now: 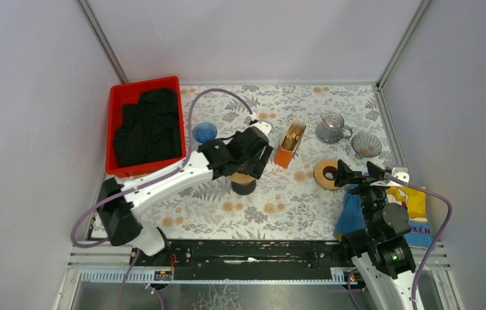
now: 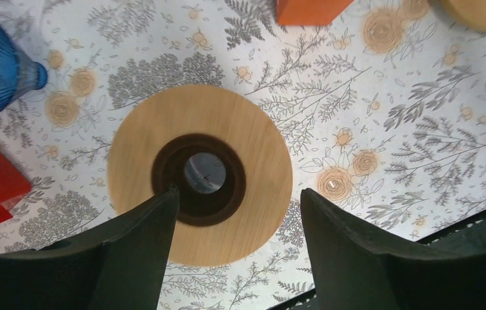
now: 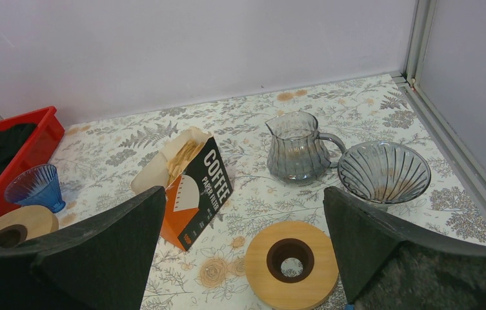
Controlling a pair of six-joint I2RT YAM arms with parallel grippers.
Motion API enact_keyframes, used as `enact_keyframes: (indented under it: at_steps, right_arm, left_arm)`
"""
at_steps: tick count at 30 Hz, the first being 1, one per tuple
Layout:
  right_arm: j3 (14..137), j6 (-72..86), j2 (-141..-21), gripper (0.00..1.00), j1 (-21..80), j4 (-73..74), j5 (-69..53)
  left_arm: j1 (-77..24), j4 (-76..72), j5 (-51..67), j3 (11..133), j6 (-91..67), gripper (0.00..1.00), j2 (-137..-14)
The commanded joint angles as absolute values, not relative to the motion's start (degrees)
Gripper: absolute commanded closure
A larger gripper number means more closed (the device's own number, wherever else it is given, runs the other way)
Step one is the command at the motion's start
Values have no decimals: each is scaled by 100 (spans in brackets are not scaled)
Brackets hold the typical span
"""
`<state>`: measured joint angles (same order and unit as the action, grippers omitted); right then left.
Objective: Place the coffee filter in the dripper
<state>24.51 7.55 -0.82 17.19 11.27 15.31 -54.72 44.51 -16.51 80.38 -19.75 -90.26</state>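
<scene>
The left claw (image 2: pixel 237 194) is hanging wide apart over a wooden ring (image 2: pixel 253 148), holding nothing. The right claw (image 3: pixel 243 190) is spread apart too, gripping nothing. The filters (image 3: pixel 179 155) are sitting in the orange box (image 3: pixel 204 194), between the blue dripper (image 3: pixel 33 186) and the glass dripper (image 3: pixel 384 171). So the job is only starting, I think. Next, the left claw needs to grab the wooden ring below it.

Two drippers (image 3: pixel 35 185) (image 3: pixel 383 171), two wooden rings (image 3: pixel 259 259) (image 3: pixel 35 223), one jug (image 3: pixel 297 155), one filter box (image 3: pixel 204 194), one bin (image 1: pixel 143 84)
</scene>
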Motion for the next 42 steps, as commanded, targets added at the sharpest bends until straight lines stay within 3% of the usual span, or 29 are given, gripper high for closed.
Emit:
enact_keyframes:
  at_steps: [1, 20, 27, 42]
  right_arm:
    - [2487, 764, -1, 1, 1715, 863, 1445]
    - [2470, 745, -56, 1, 1708, 853, 1476]
    - [2459, 745, -98, 1, 1714, 826, 1445]
    - [2421, 738, -119, 1, 1714, 799, 1442]
  left_arm:
    - [-5442, 3889, -2187, 7808, -2138, 22, -8333]
    - [-2911, 2307, -1692, 6132, -3056, 18, -7072]
    - [-2304, 1773, -1780, 5895, -3349, 20, -7446]
    - [-1482, 935, -1646, 5951, -3610, 36, -8864]
